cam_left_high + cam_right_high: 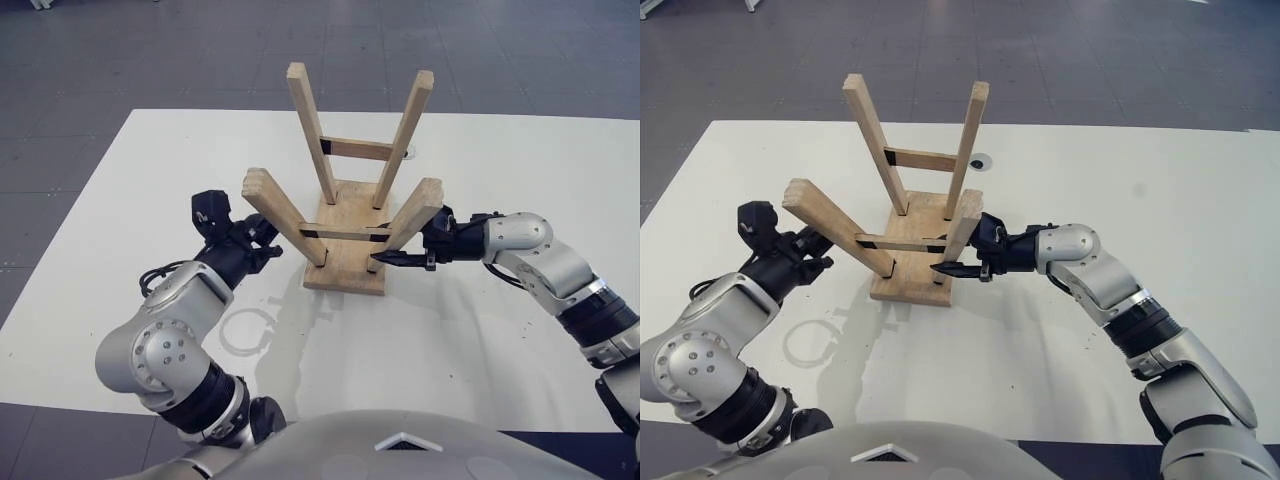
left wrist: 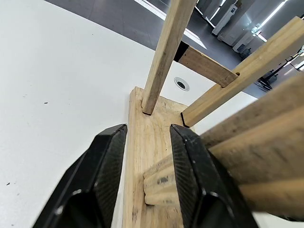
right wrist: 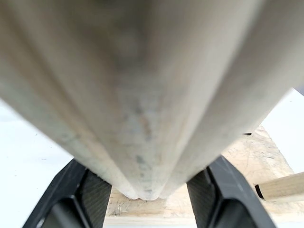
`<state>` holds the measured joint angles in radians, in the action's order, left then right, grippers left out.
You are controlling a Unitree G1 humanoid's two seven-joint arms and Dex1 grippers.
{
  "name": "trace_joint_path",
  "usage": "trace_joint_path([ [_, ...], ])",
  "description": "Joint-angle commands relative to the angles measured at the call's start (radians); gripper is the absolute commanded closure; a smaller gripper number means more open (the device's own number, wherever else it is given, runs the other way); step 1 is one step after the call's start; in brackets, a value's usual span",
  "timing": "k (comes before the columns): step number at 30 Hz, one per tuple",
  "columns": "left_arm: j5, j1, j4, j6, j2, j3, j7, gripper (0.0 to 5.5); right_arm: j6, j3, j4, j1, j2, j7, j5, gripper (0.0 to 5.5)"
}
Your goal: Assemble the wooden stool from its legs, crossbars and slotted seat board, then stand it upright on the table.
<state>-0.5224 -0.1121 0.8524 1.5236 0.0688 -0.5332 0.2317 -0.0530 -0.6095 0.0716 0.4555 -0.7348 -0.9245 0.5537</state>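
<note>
Stool (image 1: 350, 210) is upside down mid-table (image 1: 500, 330), seat board (image 1: 345, 270) flat, four legs sticking up from its slots. Right gripper (image 1: 385, 260) is clamped on the front right leg (image 1: 410, 220) near its base. Left gripper (image 1: 268, 243) is slightly parted beside the front left leg (image 1: 280, 212).

1. The seat board (image 1: 347, 272), a pale wooden rectangle, lies flat on the white tabletop at the centre of the frame, with the legs pointing up from it.
2. The far left leg (image 1: 311, 130) and far right leg (image 1: 405, 135) stand in slots at the board's far edge and splay apart towards the top of the frame.
3. The far crossbar (image 1: 358, 149) joins them about halfway up.
4. The near left leg (image 1: 283, 214) leans out to the left.
5. The near right leg (image 1: 410, 220) leans right, with the right tool (image 1: 392, 259) clamped on it near its base.
6. The thin near crossbar (image 1: 345, 234) spans level between these two.
</note>
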Motion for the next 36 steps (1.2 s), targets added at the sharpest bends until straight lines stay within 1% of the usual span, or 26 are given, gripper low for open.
trace_joint_path([
  [1, -0.303, 0.031, -0.068, 0.09, -0.176, -0.1, 0.29, 3.79, -0.337, -0.312, 0.293, -0.206, -0.112, 0.073, -0.472, 3.47],
  [4, -0.217, -0.024, -0.176, 0.059, -0.244, -0.171, 0.253, 3.79, -0.294, -0.315, 0.312, -0.215, -0.1, 0.06, -0.47, 3.47],
  [6, -0.189, -0.091, -0.212, 0.037, -0.255, -0.184, 0.212, 3.79, -0.233, -0.302, 0.306, -0.221, -0.098, 0.047, -0.464, 3.47],
  [8, -0.213, -0.179, -0.182, 0.065, -0.192, -0.169, 0.185, 3.79, -0.165, -0.277, 0.283, -0.23, -0.098, 0.0, -0.424, 3.47],
  [10, -0.251, -0.245, -0.138, 0.086, -0.091, -0.126, 0.15, 3.79, -0.042, -0.252, 0.273, -0.242, -0.091, -0.061, -0.393, 3.47],
  [12, -0.304, -0.274, -0.086, 0.09, -0.004, -0.065, 0.116, 3.79, 0.045, -0.26, 0.32, -0.22, -0.094, -0.07, -0.444, 3.47],
  [15, -0.352, -0.34, -0.035, 0.091, 0.114, -0.022, 0.036, 3.79, 0.06, -0.243, 0.37, -0.194, -0.077, -0.047, -0.454, 3.47],
  [17, -0.385, -0.359, -0.022, 0.091, 0.141, -0.001, 0.003, 3.79, 0.058, -0.232, 0.377, -0.19, -0.063, -0.039, -0.442, 3.47],
  [19, -0.407, -0.329, -0.017, 0.091, 0.122, 0.015, -0.02, 3.79, 0.057, -0.225, 0.38, -0.187, -0.056, -0.033, -0.434, 3.47],
  [20, -0.41, -0.287, -0.023, 0.091, 0.077, 0.022, -0.014, 3.79, 0.055, -0.22, 0.379, -0.184, -0.056, -0.033, -0.427, 3.47],
  [21, -0.39, -0.235, -0.037, 0.091, 0.008, 0.024, 0.005, 3.79, 0.055, -0.213, 0.376, -0.178, -0.059, -0.049, -0.412, 3.47],
  [23, -0.309, -0.172, -0.088, 0.09, -0.105, 0.011, 0.022, 3.79, 0.073, -0.196, 0.376, -0.162, -0.067, -0.096, -0.381, 3.47],
  [25, -0.207, -0.148, -0.165, 0.07, -0.185, -0.007, 0.014, 3.79, 0.098, -0.185, 0.396, -0.122, -0.07, -0.146, -0.372, 3.47],
  [27, -0.161, -0.117, -0.225, 0.023, -0.237, -0.007, 0.012, 3.79, 0.092, -0.173, 0.4, -0.083, -0.071, -0.179, -0.359, 3.47],
  [30, -0.133, -0.072, -0.262, -0.038, -0.295, 0.029, 0.023, 3.79, 0.041, -0.144, 0.358, -0.04, -0.077, -0.22, -0.305, 3.47],
  [36, -0.128, -0.051, -0.296, -0.111, -0.313, 0.056, 0.026, 3.79, -0.124, -0.04, 0.197, -0.044, -0.092, -0.271, -0.099, 3.47],
])
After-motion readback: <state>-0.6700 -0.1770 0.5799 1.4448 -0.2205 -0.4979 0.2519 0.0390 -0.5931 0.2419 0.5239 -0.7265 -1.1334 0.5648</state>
